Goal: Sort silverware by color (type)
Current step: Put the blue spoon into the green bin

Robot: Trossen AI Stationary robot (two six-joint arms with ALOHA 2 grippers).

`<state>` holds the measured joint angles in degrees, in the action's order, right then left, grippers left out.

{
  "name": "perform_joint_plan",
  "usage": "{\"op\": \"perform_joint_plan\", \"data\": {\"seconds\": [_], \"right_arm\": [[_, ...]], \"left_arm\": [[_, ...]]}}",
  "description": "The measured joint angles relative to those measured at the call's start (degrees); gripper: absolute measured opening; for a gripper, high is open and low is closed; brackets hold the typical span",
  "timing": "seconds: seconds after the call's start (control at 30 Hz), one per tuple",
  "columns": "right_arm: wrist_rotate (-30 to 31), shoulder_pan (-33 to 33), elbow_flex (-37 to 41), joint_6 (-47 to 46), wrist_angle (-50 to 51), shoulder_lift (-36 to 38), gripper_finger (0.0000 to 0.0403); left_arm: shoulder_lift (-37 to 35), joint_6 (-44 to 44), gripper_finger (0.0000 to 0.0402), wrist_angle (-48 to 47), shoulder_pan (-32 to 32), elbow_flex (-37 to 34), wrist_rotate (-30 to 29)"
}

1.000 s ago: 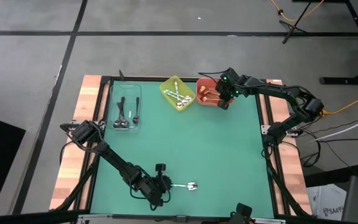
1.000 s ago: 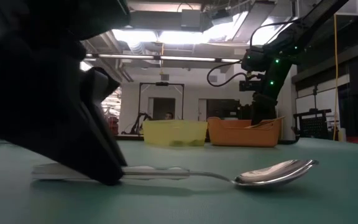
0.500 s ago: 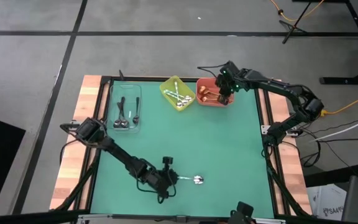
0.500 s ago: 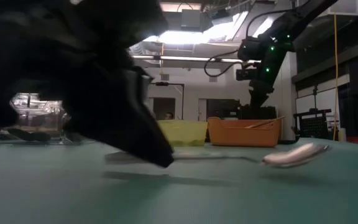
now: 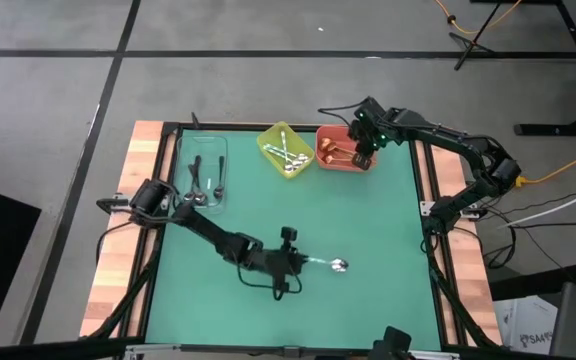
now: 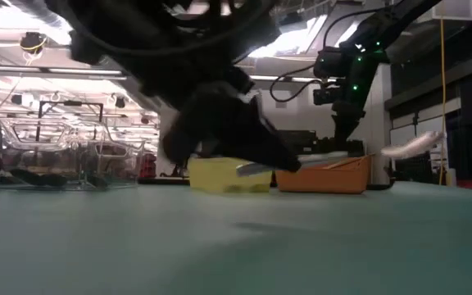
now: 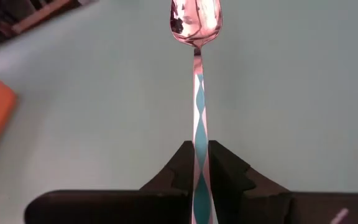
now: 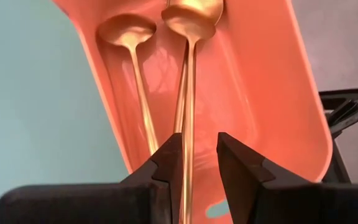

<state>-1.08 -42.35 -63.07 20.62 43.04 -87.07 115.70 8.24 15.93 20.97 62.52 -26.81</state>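
the left gripper [image 5: 296, 263] is pinched on the teal handle of a silver spoon [image 7: 196, 87], carrying it clear of the green table [image 5: 368, 220] near the middle. the spoon's long axis runs straight out from the fingers, bowl pointing right. the yellow tray [image 5: 286, 148], holding the other silver spoons, lies far of the gripper and slightly left, so the carry likely goes far-ward. the left arm is plainly the nearer one. the right gripper [image 8: 194, 165] hovers over the orange tray [image 8: 278, 93] at the far right, fingers slightly spread, a copper-gold spoon [image 8: 190, 74] lying between them. black spoons [image 5: 205, 183] sit in the clear tray [image 5: 204, 148], far left.
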Motion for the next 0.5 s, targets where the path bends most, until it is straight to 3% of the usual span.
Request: {"op": "perform_joint_plan", "data": {"seconds": [0.5], "right_arm": [[0.0,0.0,0.0,0.2,3.7,0.0,0.0089]], "left_arm": [[-6.2,22.8,0.0023,1.2,-13.2,0.1,0.9]]}}
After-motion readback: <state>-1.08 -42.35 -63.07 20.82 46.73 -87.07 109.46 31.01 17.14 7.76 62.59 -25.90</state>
